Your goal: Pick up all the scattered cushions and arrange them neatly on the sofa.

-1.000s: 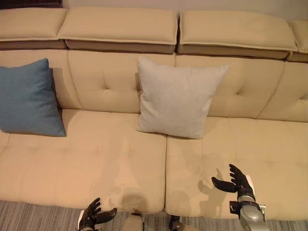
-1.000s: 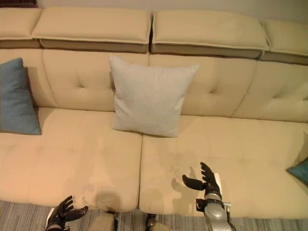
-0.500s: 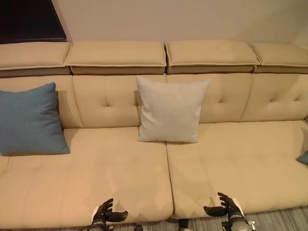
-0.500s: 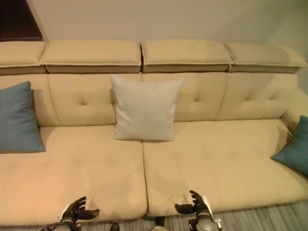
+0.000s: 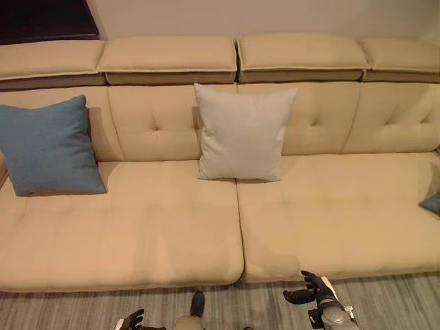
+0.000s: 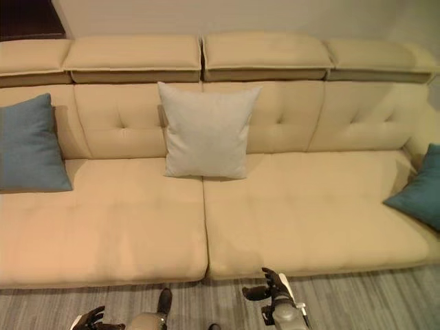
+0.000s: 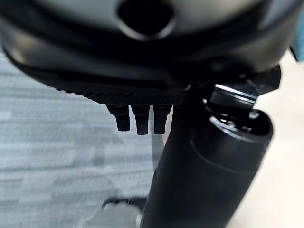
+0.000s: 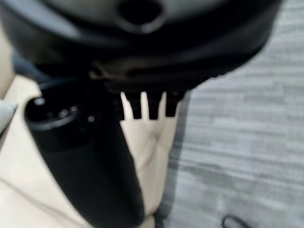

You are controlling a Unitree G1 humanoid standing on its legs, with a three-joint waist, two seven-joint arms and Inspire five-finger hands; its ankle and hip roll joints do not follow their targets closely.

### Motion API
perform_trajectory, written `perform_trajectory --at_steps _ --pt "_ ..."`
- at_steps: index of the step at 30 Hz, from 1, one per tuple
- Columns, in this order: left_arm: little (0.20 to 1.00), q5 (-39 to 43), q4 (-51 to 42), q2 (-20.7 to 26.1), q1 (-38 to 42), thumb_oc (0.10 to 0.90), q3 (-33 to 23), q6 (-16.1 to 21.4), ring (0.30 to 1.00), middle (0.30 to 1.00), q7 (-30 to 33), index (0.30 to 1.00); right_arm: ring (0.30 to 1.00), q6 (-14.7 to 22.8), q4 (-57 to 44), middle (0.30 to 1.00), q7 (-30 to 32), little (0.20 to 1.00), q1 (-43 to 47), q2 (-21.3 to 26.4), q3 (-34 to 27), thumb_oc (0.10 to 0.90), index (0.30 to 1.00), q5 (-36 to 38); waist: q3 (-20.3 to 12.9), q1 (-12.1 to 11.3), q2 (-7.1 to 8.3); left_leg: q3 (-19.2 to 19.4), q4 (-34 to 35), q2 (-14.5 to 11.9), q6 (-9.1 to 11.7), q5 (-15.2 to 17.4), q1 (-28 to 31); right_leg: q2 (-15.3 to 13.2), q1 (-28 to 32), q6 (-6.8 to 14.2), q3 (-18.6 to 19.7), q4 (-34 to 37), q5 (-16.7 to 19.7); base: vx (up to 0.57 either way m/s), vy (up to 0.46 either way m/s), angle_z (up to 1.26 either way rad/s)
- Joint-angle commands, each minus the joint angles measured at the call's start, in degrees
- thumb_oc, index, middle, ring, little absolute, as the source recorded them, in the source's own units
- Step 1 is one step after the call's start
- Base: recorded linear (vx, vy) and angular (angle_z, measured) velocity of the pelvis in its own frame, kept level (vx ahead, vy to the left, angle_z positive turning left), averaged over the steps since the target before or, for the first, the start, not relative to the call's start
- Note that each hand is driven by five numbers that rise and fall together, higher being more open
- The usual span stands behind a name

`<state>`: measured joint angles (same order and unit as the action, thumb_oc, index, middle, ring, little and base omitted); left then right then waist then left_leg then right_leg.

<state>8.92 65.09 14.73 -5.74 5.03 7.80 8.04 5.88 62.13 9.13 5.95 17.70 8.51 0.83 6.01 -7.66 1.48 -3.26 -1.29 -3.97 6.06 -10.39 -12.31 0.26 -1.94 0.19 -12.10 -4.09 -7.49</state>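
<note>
A long beige sofa point(image 5: 137, 227) fills the head views. A light grey cushion point(image 5: 240, 132) leans upright against its backrest near the middle. A blue cushion point(image 5: 48, 146) stands at the sofa's left end. A teal cushion point(image 6: 419, 189) rests at the right end. My right hand point(image 5: 313, 295) hovers low over the carpet in front of the sofa, fingers relaxed and holding nothing. My left hand point(image 5: 130, 320) shows at the bottom edge, also empty with fingers spread.
Grey striped carpet point(image 5: 69, 309) runs along the sofa's front edge. A pale wall point(image 5: 275, 14) stands behind the sofa, with a dark opening point(image 5: 41, 17) at the upper left.
The camera has pulled back from the sofa, so more carpet and the teal cushion show. Both hands have dropped from over the seat edge to over the carpet.
</note>
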Motion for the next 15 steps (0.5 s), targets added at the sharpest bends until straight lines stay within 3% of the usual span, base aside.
perform_trajectory --at_steps 1,5,6,9,15 --pt "0.9 -0.2 -0.9 0.0 4.4 0.8 -0.6 1.8 0.9 0.9 0.8 0.9 0.9 2.1 -2.6 0.9 2.0 0.9 0.6 4.5 0.0 0.8 0.9 1.6 0.5 1.3 1.08 -1.0 -1.7 5.7 -2.8 6.5 -0.4 -3.2 1.7 4.1 2.1 5.6 3.9 -0.18 -0.064 0.28" --pt "0.9 -0.1 -0.5 -0.5 5.3 0.8 0.0 1.7 0.9 0.9 0.5 0.9 0.9 1.9 -0.6 0.9 2.2 0.9 1.0 4.4 0.1 0.8 0.9 1.7 1.2 1.1 1.78 -4.4 -4.6 7.1 -2.7 9.3 0.3 -3.9 0.6 3.9 3.0 5.3 5.4 -0.14 -0.027 -0.01" --pt "0.9 -0.1 0.2 -0.8 5.3 0.8 0.0 1.3 0.9 0.9 0.2 0.9 0.9 1.8 0.6 0.9 2.0 0.9 1.3 4.3 0.3 0.8 0.9 1.5 1.1 1.1 2.35 -7.0 -6.8 7.8 -2.9 12.0 1.8 -4.7 -0.4 4.1 3.9 4.9 6.5 -0.09 0.038 -0.18" --pt "0.9 0.3 1.5 -1.6 5.3 0.8 0.0 1.1 0.9 0.9 -0.1 0.9 0.9 1.4 2.9 0.9 1.8 0.9 1.6 4.2 0.6 0.8 0.9 1.0 0.6 1.1 2.04 -11.4 -8.2 8.1 -2.9 14.2 4.7 -4.9 -1.8 4.5 5.8 4.4 7.5 -0.09 0.08 -0.37" --pt "0.9 -0.2 1.4 -2.0 6.3 0.8 1.2 0.7 0.9 0.9 -0.6 0.9 0.9 0.1 5.4 0.9 1.9 0.9 1.0 3.5 -0.4 0.8 0.9 0.7 0.4 2.5 1.01 -11.9 -4.3 8.7 -4.6 15.8 7.7 -5.9 -4.9 6.0 7.7 3.4 10.4 -0.06 0.137 -0.43"
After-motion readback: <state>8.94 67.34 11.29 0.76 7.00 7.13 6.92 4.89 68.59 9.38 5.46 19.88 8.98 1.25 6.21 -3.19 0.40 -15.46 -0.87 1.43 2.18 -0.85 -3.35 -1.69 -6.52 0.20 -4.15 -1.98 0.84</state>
